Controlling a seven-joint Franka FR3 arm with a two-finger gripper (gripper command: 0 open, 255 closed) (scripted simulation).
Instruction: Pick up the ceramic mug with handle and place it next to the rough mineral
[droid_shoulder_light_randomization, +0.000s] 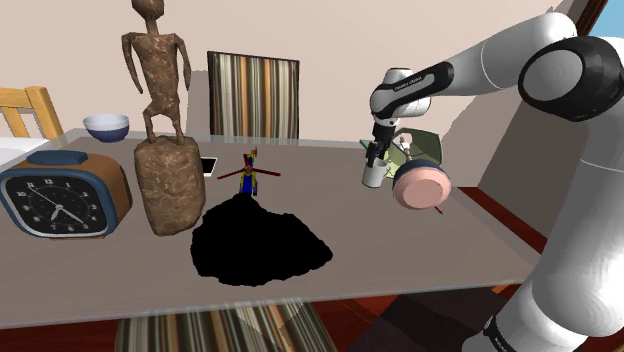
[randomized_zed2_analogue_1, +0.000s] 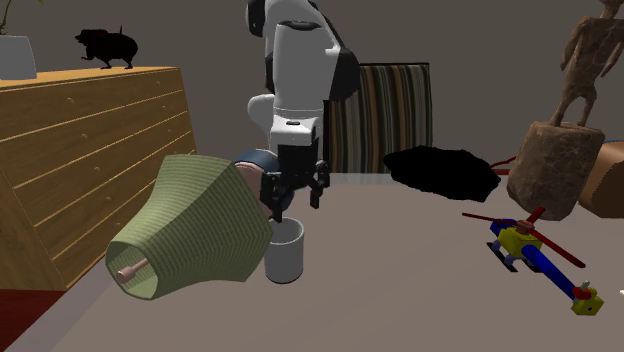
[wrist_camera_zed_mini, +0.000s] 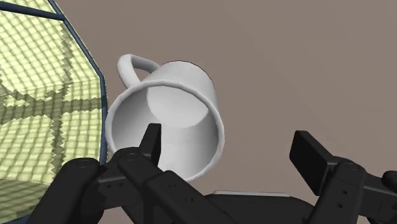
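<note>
- Two fingers (wrist_camera_zed_mini: 151, 143) of mine stand spread above the white mug (wrist_camera_zed_mini: 184, 89), one over its mouth.
- Green ribbed shade (randomized_zed2_analogue_1: 200, 225) lies just beside that mug.

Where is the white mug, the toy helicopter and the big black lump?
white mug (randomized_zed2_analogue_1: 284, 255), second exterior view, on its side wall.
toy helicopter (randomized_zed2_analogue_1: 525, 245), second exterior view, on its yellow and blue body.
black lump (droid_shoulder_light_randomization: 258, 240), shoulder view, on its middle.

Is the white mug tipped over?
No, the white mug stands upright on the table, its open mouth facing up.
</note>
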